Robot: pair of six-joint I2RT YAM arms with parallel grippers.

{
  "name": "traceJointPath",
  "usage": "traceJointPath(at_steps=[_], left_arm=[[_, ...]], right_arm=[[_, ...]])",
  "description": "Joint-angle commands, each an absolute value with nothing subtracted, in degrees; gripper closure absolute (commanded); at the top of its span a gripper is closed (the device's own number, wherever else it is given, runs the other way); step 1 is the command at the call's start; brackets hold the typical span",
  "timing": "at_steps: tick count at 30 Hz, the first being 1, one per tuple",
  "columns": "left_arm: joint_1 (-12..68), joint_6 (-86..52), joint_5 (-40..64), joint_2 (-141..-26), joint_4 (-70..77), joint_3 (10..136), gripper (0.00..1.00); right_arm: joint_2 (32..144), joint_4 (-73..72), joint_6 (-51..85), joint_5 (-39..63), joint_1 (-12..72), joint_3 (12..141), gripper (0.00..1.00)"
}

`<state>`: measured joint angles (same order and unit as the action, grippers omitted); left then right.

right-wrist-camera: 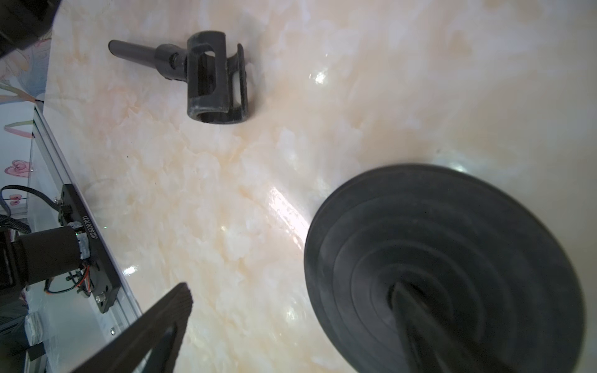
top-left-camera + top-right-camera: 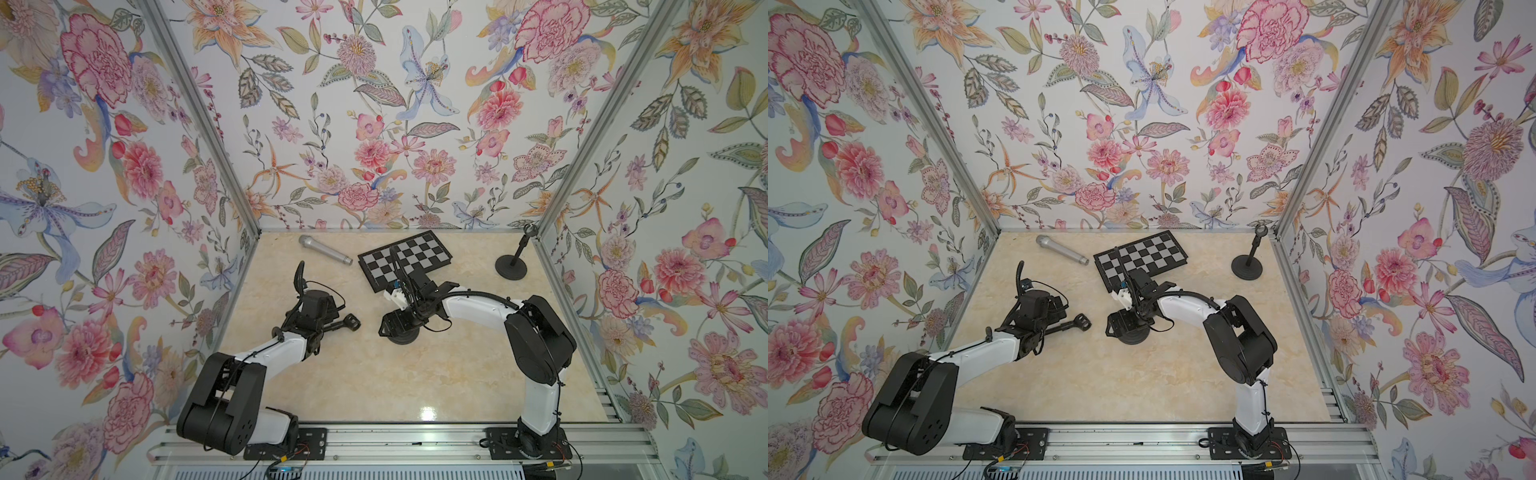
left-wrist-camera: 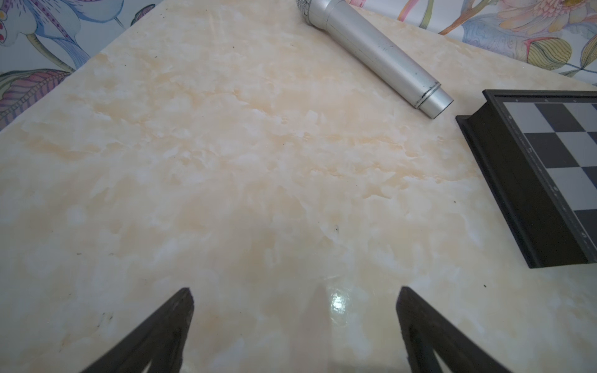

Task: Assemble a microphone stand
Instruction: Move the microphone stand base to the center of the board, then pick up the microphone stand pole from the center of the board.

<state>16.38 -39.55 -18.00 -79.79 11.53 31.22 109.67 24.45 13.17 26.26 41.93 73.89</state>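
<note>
A round black stand base (image 1: 445, 268) lies flat on the marble table, seen in both top views (image 2: 402, 337). My right gripper (image 1: 290, 287) hovers open just over it, one fingertip (image 1: 416, 323) above its centre and the other off its rim. A short black pole with a microphone clip (image 1: 206, 77) lies on its side between the arms (image 2: 347, 323), partly under my left arm. My left gripper (image 3: 295, 290) is open over bare table, holding nothing. A silver microphone (image 3: 371, 51) lies beyond it at the back left (image 2: 324, 249).
A black chessboard (image 2: 405, 259) lies at the back centre, its edge near the microphone's tail (image 3: 529, 181). A complete black stand (image 2: 513, 262) stands upright in the back right corner. Floral walls close three sides; a metal rail (image 2: 415, 440) runs along the front.
</note>
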Motion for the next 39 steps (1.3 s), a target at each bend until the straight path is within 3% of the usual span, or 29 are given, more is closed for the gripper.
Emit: traceJointPath(at_steps=[1,7,12,15,20,26,34,39], left_arm=[[15.84,-43.36,-16.18,-78.38,9.98,30.20,0.01],[15.56,-52.13,-9.26,-77.97,6.79,31.00,0.03],[15.41,-71.47,-5.64,-79.97,-2.34,33.55,0.21],[15.43,-75.55,-4.24,-81.75,-7.86,38.10,0.18],[15.29,-80.63,-3.40,-82.73,-12.11,43.12,0.17],[14.29,-88.77,4.50,-87.79,-21.17,46.27,0.32],[14.65,-91.55,-2.23,-82.60,-30.97,50.70,0.25],[15.31,-93.74,-1.34,-80.68,-33.03,50.32,0.23]], right_arm=[[107.61,32.53,16.50,24.58,41.56,71.24,0.00],[99.18,32.55,14.29,10.13,41.76,74.55,0.00],[94.39,32.46,10.10,-5.14,41.46,77.55,0.00],[93.31,32.26,7.83,-11.15,41.27,78.66,0.00],[93.30,32.39,5.91,-13.21,40.57,79.09,0.00],[93.25,32.36,5.47,-12.31,39.30,79.62,0.00],[93.97,32.30,4.61,-9.91,37.54,79.06,0.00],[95.29,31.92,3.28,-8.73,37.53,79.08,0.00]])
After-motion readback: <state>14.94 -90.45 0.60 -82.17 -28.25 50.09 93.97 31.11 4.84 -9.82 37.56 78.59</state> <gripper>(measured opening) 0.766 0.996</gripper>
